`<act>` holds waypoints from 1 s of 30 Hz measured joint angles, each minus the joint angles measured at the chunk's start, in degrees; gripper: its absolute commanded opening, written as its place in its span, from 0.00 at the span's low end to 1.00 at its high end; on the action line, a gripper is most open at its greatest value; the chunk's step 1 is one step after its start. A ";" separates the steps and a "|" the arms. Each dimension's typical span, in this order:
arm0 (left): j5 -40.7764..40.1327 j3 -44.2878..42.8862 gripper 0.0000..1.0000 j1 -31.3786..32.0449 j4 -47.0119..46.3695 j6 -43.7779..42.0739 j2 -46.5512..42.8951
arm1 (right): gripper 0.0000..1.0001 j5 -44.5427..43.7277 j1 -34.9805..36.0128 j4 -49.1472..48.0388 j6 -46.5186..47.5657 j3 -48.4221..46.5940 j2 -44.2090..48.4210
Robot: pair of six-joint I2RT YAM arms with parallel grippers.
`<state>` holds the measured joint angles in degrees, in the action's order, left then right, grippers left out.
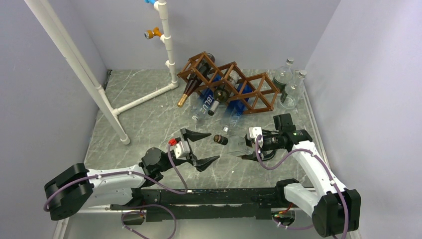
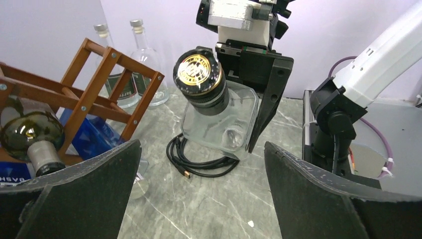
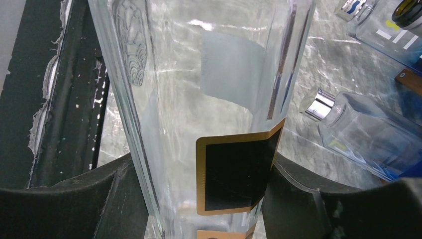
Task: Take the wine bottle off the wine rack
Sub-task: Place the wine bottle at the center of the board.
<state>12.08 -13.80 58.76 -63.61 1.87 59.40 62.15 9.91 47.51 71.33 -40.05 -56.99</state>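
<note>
A clear glass wine bottle (image 1: 235,144) with a black, gold-topped cap (image 2: 198,71) hangs level above the table, in front of the wine rack (image 1: 262,75) and apart from it. My right gripper (image 1: 247,145) is shut on its body, and the black fingers (image 2: 268,94) press both sides beside the black and gold label (image 3: 234,174). The cap points at my left gripper (image 1: 205,147), which stands wide open just short of it with nothing between its fingers (image 2: 318,199). The brown lattice rack (image 2: 94,84) holds other bottles.
A dark bottle (image 1: 191,87) and a blue bottle (image 1: 209,102) stick out of the rack. Clear bottles (image 1: 286,82) stand at the back right. Another clear bottle (image 3: 358,129) with a silver cap lies on the table. A black cable coil (image 2: 199,162) lies under the held bottle. A white pipe frame (image 1: 99,89) stands at the left.
</note>
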 measured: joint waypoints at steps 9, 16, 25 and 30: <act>-1.20 -4.50 0.99 2.27 -7.10 -3.41 8.39 | 0.00 0.11 -0.13 -0.02 0.00 0.20 0.00; -1.97 -6.54 0.96 2.62 -14.05 -2.01 16.04 | 0.00 0.13 -0.17 -0.02 0.04 0.28 0.00; -2.51 -7.61 0.86 2.69 -21.05 3.15 21.16 | 0.00 0.15 -0.52 0.00 0.22 0.28 0.00; -2.47 -8.09 0.77 2.69 -21.97 5.09 22.75 | 0.00 0.17 -0.68 0.00 0.24 0.28 0.00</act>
<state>9.61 -21.89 61.45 -85.58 6.96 82.15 62.33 9.23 47.51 71.57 -39.77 -56.99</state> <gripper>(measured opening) 0.819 0.683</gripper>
